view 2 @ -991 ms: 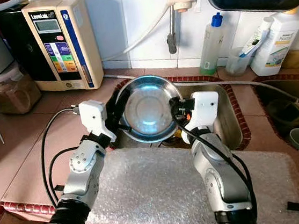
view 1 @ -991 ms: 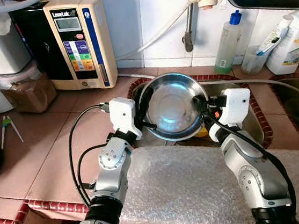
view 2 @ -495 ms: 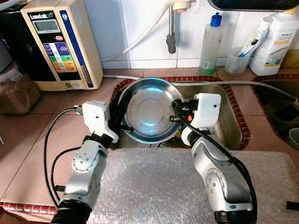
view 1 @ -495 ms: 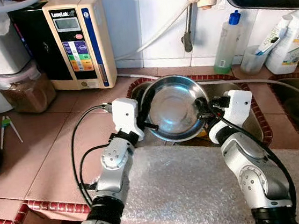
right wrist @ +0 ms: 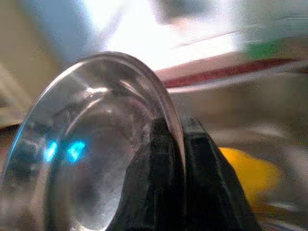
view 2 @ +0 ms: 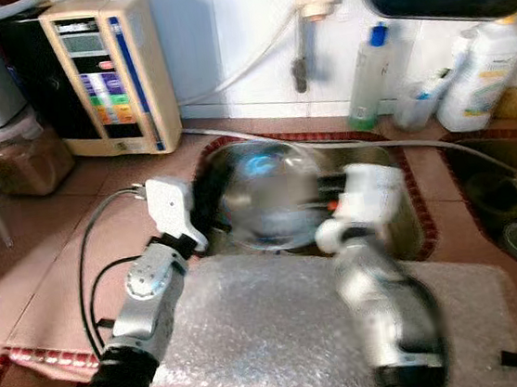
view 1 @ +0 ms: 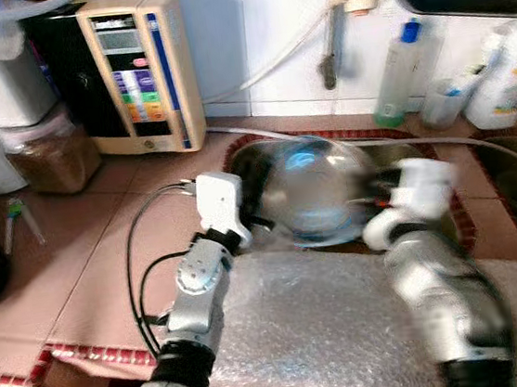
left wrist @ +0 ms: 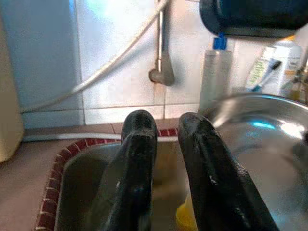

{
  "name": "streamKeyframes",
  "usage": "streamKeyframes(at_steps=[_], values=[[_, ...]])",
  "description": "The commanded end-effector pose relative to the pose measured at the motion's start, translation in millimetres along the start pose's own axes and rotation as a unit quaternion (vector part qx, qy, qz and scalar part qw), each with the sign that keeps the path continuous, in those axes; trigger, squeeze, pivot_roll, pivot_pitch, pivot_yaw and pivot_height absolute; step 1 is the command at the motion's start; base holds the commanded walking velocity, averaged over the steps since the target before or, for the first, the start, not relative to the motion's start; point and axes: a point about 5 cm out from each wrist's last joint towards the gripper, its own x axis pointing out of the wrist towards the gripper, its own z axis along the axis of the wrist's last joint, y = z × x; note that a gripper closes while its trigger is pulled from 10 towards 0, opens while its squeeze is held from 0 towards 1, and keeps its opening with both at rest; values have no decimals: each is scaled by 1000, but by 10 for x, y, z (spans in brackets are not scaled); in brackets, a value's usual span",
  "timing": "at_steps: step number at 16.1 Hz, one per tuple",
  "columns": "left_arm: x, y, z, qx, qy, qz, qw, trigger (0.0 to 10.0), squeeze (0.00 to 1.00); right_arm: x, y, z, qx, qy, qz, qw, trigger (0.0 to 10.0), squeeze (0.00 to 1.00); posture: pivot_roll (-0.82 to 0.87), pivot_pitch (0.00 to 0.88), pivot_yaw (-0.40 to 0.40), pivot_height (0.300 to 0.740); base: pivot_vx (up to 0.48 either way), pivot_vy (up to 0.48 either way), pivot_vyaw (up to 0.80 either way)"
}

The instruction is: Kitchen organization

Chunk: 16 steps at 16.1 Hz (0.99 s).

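On the tiled counter at far left stand a jar of brown grains (view 1: 49,161) and a water ionizer (view 1: 140,71) against the wall. The left gripper (left wrist: 163,126) hangs over the sink (view 1: 434,220), its fingers slightly apart on nothing, just beside the steel bowl (view 1: 313,192). The bowl is tilted above the sink, blurred, apparently in motion. The right gripper (right wrist: 172,126) is clamped on its rim. Something yellow (right wrist: 245,175) lies below. Bottles (view 1: 397,70) line the wall; bubble wrap (view 1: 312,337) covers the near counter.

bowl (view 1: 313,194) over sink (left wrist: 72,178) | water machine (view 1: 140,71) behind-left | bottles (view 2: 366,74) behind-right (against wall)
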Motion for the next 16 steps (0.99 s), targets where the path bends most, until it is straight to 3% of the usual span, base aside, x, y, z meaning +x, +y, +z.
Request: streamKeyframes(at_steps=[1,2,7,8,11,13,15,16], values=[[15,-24,30,9,-1,-13,1000,10000,1000,11,-70,6,-3,-7,-27,1000,0,0,-15,0,22,740,0,0,0],[14,-21,24,12,3,-13,1000,10000,1000,15,-85,-1,-5,-7,-34,999,0,0,-14,0,22,740,0,0,0],[-187,28,-282,15,116,-54,992,10000,1000,102,-405,-45,-33,-11,-115,993,0,0,-21,0,47,740,0,0,0],[-233,25,-336,11,139,-75,987,10000,1000,130,-540,-10,-38,-16,-137,990,0,0,-22,0,50,740,0,0,0],[-256,-11,-339,10,146,-103,984,10000,1000,179,-786,41,-43,-18,-174,984,0,0,-22,0,54,740,0,0,0],[-265,-49,-342,18,159,-127,979,10000,1000,260,-1036,97,-57,-16,-203,977,0,0,-15,0,62,740,0,0,0],[-289,-68,-361,15,169,-140,976,10000,1000,298,-1112,85,-54,-4,-207,977,0,0,-13,0,62,740,0,0,0],[-333,-111,-391,23,179,-167,969,10000,1000,331,-1180,47,-39,14,-212,976,4471,1000,-4,0,59,740,0,0,0]])
